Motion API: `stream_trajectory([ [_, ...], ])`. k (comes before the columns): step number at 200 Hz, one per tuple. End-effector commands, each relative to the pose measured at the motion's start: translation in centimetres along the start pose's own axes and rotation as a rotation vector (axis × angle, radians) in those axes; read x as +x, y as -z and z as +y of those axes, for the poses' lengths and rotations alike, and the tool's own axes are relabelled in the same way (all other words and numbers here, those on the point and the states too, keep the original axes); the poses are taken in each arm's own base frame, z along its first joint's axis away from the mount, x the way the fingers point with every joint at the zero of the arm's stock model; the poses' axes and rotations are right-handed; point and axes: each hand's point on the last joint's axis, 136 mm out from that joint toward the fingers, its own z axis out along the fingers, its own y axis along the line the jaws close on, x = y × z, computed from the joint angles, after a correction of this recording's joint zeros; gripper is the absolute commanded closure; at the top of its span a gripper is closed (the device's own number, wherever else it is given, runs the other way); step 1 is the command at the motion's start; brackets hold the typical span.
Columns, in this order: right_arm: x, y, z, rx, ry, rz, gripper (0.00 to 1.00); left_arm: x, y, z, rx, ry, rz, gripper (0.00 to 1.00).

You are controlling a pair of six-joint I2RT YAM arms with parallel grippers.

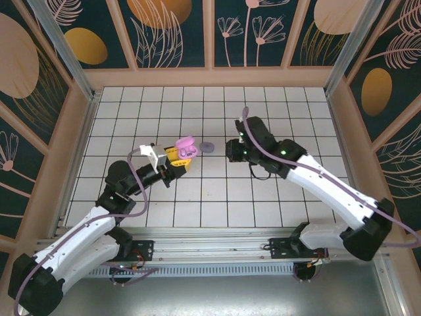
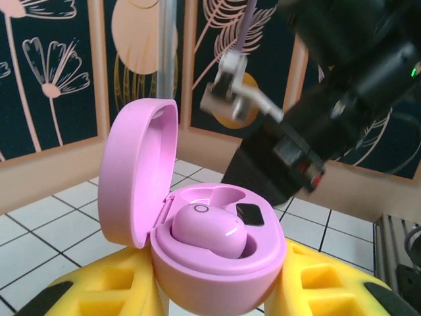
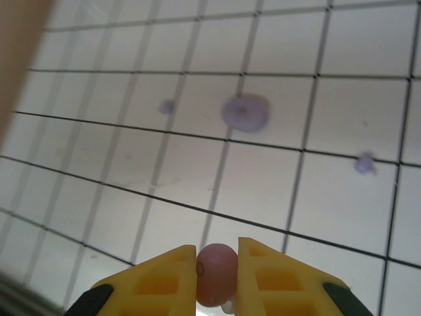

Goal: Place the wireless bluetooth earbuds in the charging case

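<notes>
Open pink charging case point(image 2: 217, 263) is clamped between the fingers of L gripper point(image 2: 217, 299). One seated earbud point(image 2: 207, 230) is lodged inside, w/ an empty socket point(image 2: 247, 212) beside it. A held earbud point(image 3: 216, 266) is pinched at the tips of R gripper point(image 3: 217, 280).

Risks: bud may be twisted or dropped, as only its sides are gripped. Socket may be missed, or case levered out of L grip if pressed off-centre. Raised lid point(image 2: 135, 171) may be struck.

No brand is legible; only a small ring mark is seen on each bud.

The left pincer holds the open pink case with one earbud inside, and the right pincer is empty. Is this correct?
Not quite. The right pincer is not empty: the right wrist view shows it shut on an earbud. The rest is right.
</notes>
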Motion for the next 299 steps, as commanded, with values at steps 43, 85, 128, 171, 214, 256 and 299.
stream_trajectory([
  [43, -2.4, 5.0, 7.0, -0.357, 0.228, -0.071, 0.84, -0.6, -0.8, -1.3, 0.107, -0.134, -0.027, 0.97],
  [85, -2.2, 4.9, 9.9, -0.486, 0.331, -0.01, 0.85, 0.0, -0.9, -1.2, 0.109, -0.143, -0.009, 0.94],
  [128, -1.5, 3.4, 11.1, -0.53, 0.387, 0.051, 0.85, 0.2, -0.9, -1.3, 0.117, -0.143, -0.001, 0.94],
  [171, -0.6, 2.9, 12.3, -0.589, 0.407, 0.091, 0.85, 0.3, -1.0, -1.1, 0.113, -0.142, 0.006, 0.94],
  [214, 0.3, 2.3, 12.7, -0.602, 0.404, 0.116, 0.85, 0.2, -1.0, -1.1, 0.111, -0.142, 0.004, 0.94],
  [256, 1.3, 1.6, 12.9, -0.595, 0.403, 0.144, 0.85, 0.0, -1.0, -1.1, 0.109, -0.137, -0.005, 0.94],
  [299, 0.3, 1.4, 12.2, -0.525, 0.373, 0.097, 0.86, 0.1, -1.2, -0.9, 0.103, -0.116, -0.003, 0.94],
])
